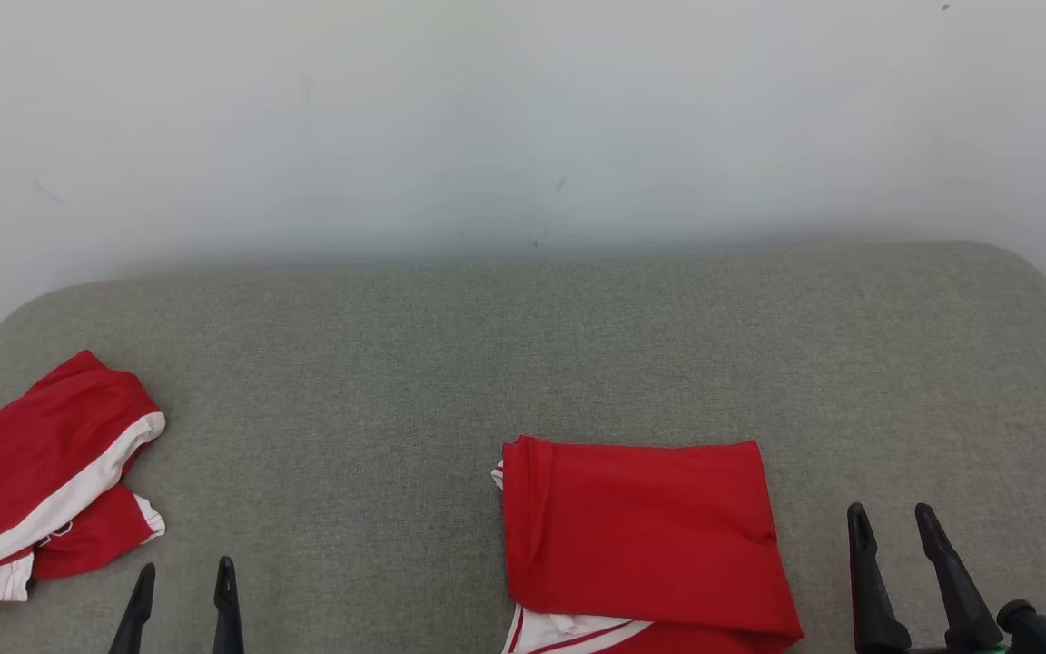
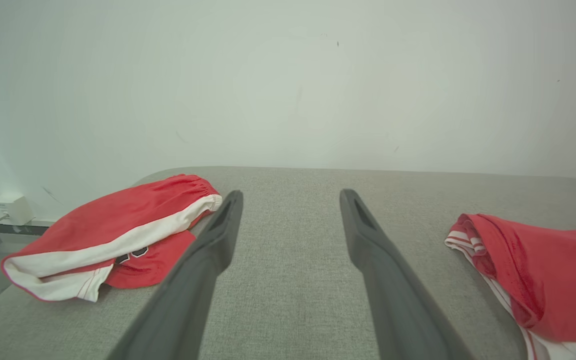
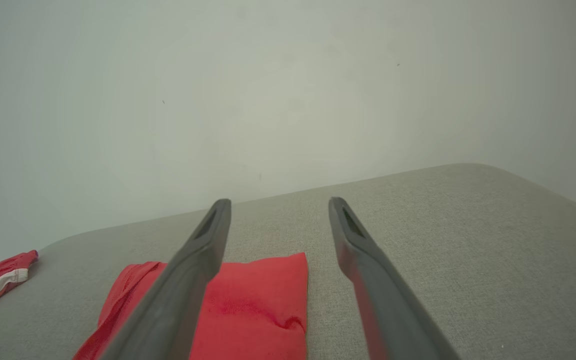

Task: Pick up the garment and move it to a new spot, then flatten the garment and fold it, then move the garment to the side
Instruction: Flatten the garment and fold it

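Observation:
A folded red garment [image 1: 646, 536] with white trim lies on the grey cushioned surface [image 1: 487, 363], near the front and a little right of centre. It also appears at the right edge of the left wrist view [image 2: 543, 275] and under the left finger in the right wrist view [image 3: 253, 305]. My right gripper [image 1: 893, 525] stands open just right of the garment, holding nothing. My left gripper [image 1: 185, 577] is open at the lower left, well apart from the garment, with nothing between its fingers [image 2: 218, 235].
Red shorts with a white stripe [image 1: 42, 472] lie bunched at the surface's left edge, close to my left gripper, seen too in the left wrist view [image 2: 113, 235]. A pale wall [image 1: 523, 118] rises behind the rounded far edge. A white box [image 2: 10, 207] sits by the wall.

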